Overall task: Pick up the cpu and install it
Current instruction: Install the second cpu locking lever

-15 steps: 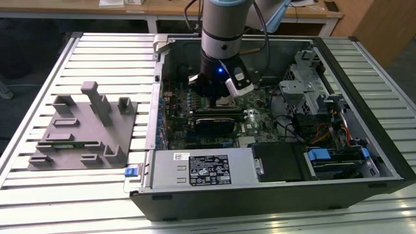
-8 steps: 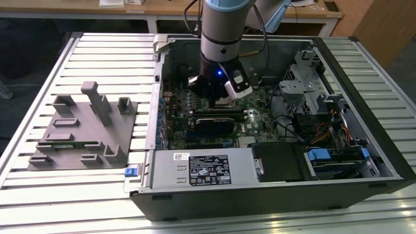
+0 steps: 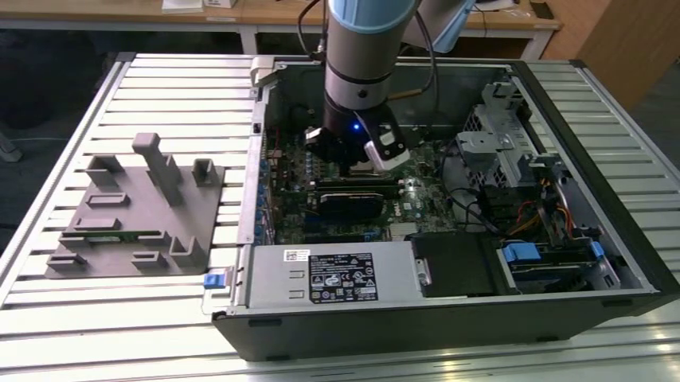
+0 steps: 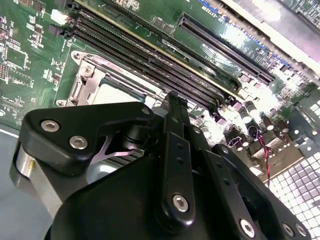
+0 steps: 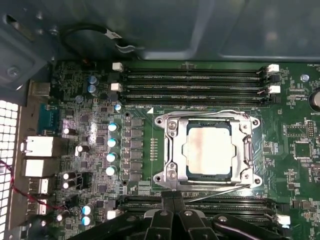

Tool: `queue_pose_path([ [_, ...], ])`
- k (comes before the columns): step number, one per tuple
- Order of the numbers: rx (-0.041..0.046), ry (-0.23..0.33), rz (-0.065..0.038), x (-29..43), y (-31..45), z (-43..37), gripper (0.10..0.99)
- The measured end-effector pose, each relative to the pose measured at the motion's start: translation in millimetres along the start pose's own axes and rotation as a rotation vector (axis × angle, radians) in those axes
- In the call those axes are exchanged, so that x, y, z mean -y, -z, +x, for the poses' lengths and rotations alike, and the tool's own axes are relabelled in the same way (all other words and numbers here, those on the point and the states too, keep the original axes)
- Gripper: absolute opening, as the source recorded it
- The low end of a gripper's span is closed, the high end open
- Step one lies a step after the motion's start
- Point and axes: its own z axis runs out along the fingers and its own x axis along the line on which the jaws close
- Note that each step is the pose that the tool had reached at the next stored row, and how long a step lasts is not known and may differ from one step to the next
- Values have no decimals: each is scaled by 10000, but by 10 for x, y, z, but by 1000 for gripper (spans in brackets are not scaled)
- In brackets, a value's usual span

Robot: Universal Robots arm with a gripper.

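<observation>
The cpu (image 5: 207, 150) is a flat square chip with a pale metal top. It lies flat in the motherboard socket, with the socket's metal frame (image 5: 170, 150) around its edges. A corner of the cpu (image 4: 117, 90) also peeks out behind the gripper body in the second wrist view. My gripper (image 3: 353, 157) hangs low inside the open computer case (image 3: 447, 318), over the motherboard. Its two black fingertips (image 5: 173, 197) meet with nothing between them, just beside the socket and apart from the chip. In the second wrist view the fingers (image 4: 174, 107) stand pressed together.
Long empty memory slots (image 5: 195, 82) run along both sides of the socket. A black block (image 3: 351, 200) and a power supply (image 3: 330, 274) sit near the case front, and a drive cage (image 3: 499, 135) at the exterior view's right. A grey parts holder (image 3: 138, 207) lies outside the case on the slatted table.
</observation>
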Motion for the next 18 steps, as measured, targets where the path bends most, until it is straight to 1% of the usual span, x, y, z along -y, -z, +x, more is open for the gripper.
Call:
queue_pose_path([
  [4,-2,3,-232,40,0,17,118],
  [5,-2,5,-369,47,-12,24,118],
  [8,-3,8,-501,52,-40,44,118],
  [9,-3,9,-552,56,-67,58,118],
  [10,-4,10,-585,61,-99,65,118],
  [14,-4,12,-685,69,-150,70,118],
  [18,-3,13,-723,76,-192,80,118],
])
